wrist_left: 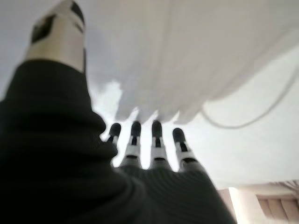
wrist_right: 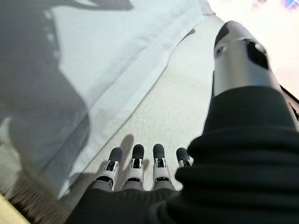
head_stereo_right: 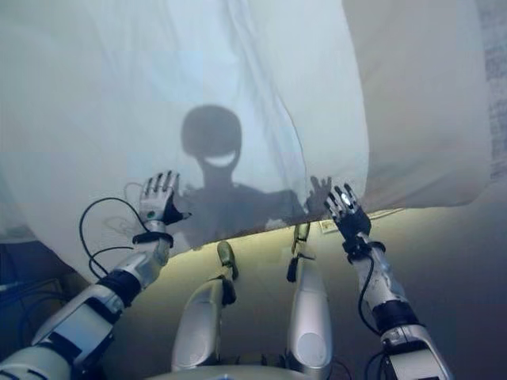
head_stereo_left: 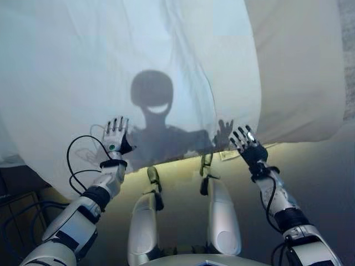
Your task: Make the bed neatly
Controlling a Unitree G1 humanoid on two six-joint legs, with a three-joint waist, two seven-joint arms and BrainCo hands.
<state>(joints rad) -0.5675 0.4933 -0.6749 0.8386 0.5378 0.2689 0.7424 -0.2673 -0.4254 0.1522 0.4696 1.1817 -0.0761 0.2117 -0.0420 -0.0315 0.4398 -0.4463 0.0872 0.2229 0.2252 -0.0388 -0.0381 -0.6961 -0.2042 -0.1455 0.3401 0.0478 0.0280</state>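
Observation:
A white cover (head_stereo_left: 111,66) lies over most of the bed, with long folds running down its middle (head_stereo_left: 188,83). Its right edge crosses a cream under-sheet (head_stereo_left: 299,72) that shows bare on the bed's right side. My left hand (head_stereo_left: 115,138) is open with straight fingers, hovering above the cover's near edge; the left wrist view shows its fingertips (wrist_left: 156,140) over the cover's folds. My right hand (head_stereo_left: 249,145) is open at the cover's near right corner. In the right wrist view its fingers (wrist_right: 135,163) are held straight over the cream sheet, just beside the cover's hem (wrist_right: 140,79).
The bed's near edge runs across in front of me, with yellowish floor (head_stereo_left: 183,188) below it. Dark clutter (head_stereo_left: 16,210) sits on the floor at the lower left. Grey carpet (head_stereo_left: 349,66) shows past the bed's right side.

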